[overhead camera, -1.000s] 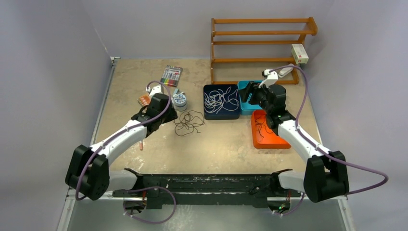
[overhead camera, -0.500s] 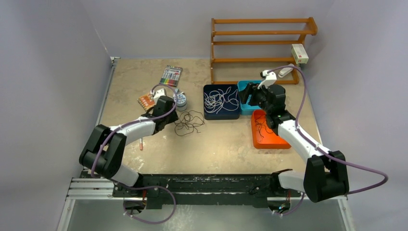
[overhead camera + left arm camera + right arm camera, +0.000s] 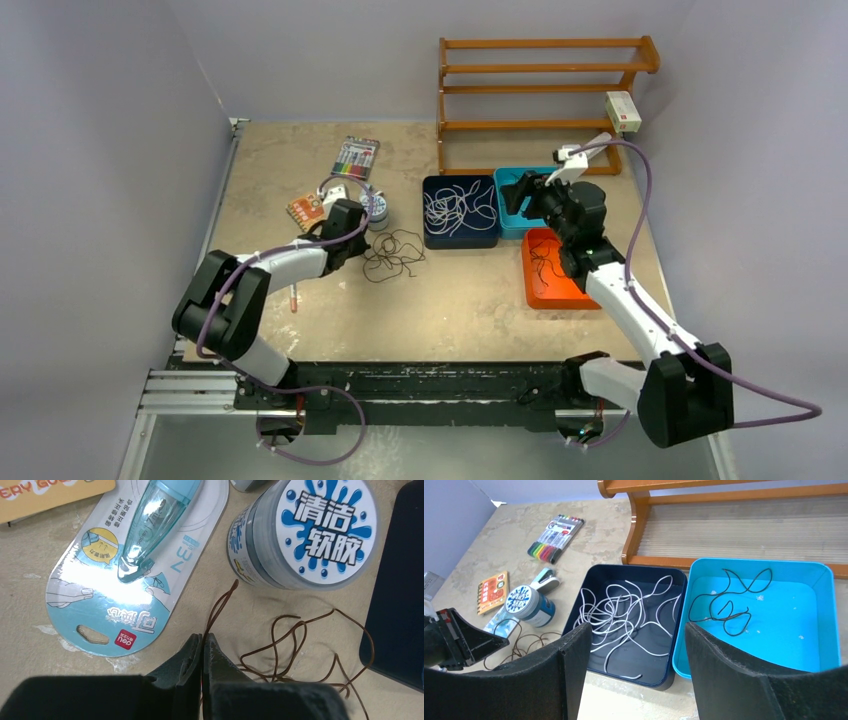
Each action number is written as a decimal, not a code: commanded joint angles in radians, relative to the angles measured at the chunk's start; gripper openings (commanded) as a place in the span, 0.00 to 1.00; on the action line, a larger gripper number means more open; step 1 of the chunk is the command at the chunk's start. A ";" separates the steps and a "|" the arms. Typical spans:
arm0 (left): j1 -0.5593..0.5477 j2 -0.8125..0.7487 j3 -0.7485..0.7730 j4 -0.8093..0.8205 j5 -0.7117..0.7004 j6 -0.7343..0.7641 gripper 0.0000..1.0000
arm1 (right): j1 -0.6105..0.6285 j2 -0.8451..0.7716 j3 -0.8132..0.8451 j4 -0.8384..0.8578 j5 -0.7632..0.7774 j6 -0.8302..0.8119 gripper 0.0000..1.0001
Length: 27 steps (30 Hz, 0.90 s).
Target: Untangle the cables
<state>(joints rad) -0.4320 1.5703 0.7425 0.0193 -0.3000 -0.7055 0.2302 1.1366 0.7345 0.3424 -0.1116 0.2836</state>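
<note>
Left jaws are closed on a strand of the brown cable tangle (image 3: 295, 647) on the desk (image 3: 460, 310); right jaws gape wide, holding nothing. White cables (image 3: 624, 612) already lie in the navy tray (image 3: 639, 570); this tangle seems left

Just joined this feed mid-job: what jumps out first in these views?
First, the left gripper, shut on a strand of the brown cable that lies tangled beside the tub. Next, the white cables heaped in the navy tray, and one dark cable in the blue tray right beside it. The right gripper hangs open over both trays.
</note>
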 commanded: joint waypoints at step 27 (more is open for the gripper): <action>-0.111 -0.377 0.360 -0.298 0.088 0.290 0.00 | 0.006 -0.140 -0.131 0.263 0.082 0.048 0.84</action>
<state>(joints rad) -0.5381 1.2602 1.0218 -0.2905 -0.2718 -0.4927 0.2310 1.0248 0.6239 0.4896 -0.0589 0.3172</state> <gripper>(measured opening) 0.011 0.839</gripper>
